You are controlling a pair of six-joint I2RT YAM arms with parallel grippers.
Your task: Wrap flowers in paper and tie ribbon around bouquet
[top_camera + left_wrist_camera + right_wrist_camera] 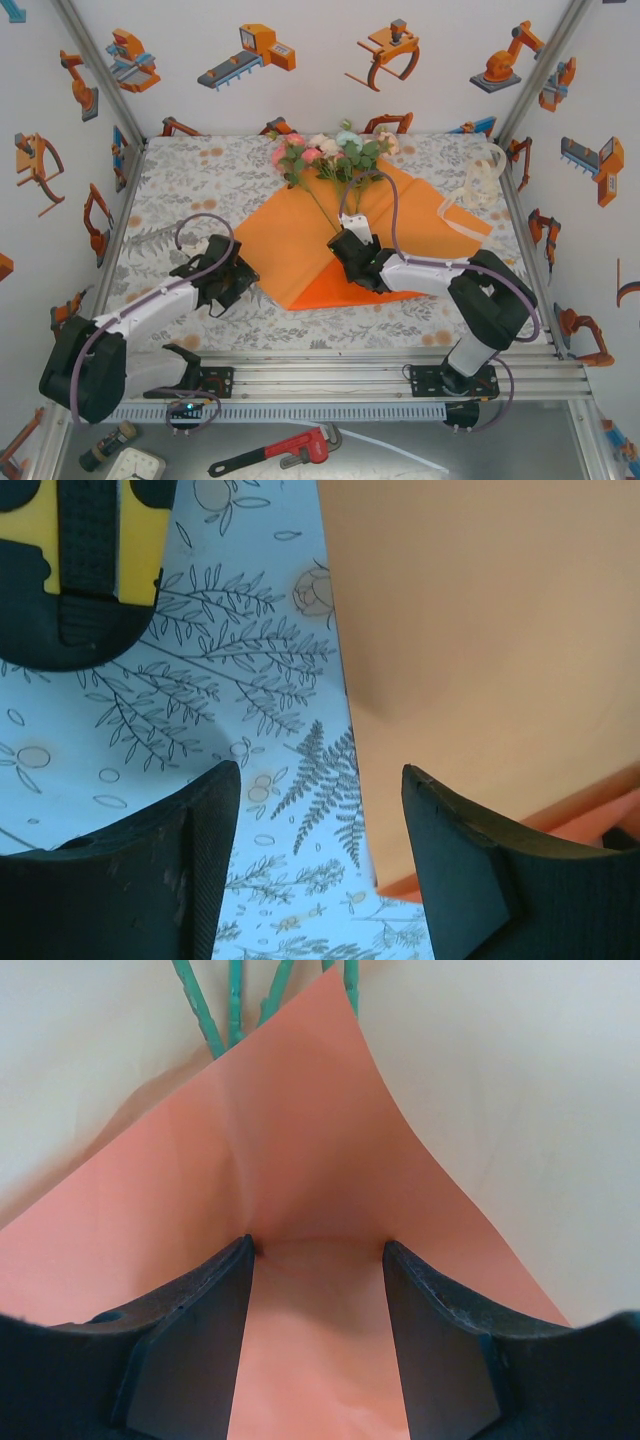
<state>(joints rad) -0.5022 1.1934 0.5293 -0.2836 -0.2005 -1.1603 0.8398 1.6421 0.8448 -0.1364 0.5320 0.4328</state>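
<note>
While I'm checking the top view, the paper [290, 240] is lying spread on the bench [180, 190], mid-scene, one corner pointing far-right. The flowers [325, 152] are lying on its far part, blooms reaching past the far edge. Their stems [232, 1005] are running near-right across the sheet toward the right tool [352, 258]. The ribbon [470, 195] is lying loose at the far right, by the paper's right corner, well apart from both tools. The sheet is lying unwrapped and the ribbon untied.

The left tool [222, 278] is sitting just beside the paper's left edge. On its wrist view its fingers [190, 870] are standing wide and straddling that edge. One is sitting over the printed cloth, the other over the orange sheet, and nothing is being clamped between them.

The right tool is sitting on the near middle of the sheet, just near of the stem ends. On its wrist view the fingers [200, 1340] are standing partly apart. Paper is filling the gap and rising beyond the tips into a peaked flap, creased at both tips and hiding the lower stems. I'm not able to tell whether it's pinching the paper or only resting against it.

A red wrench [285, 448] is lying on the near ledge below the arm bases.
</note>
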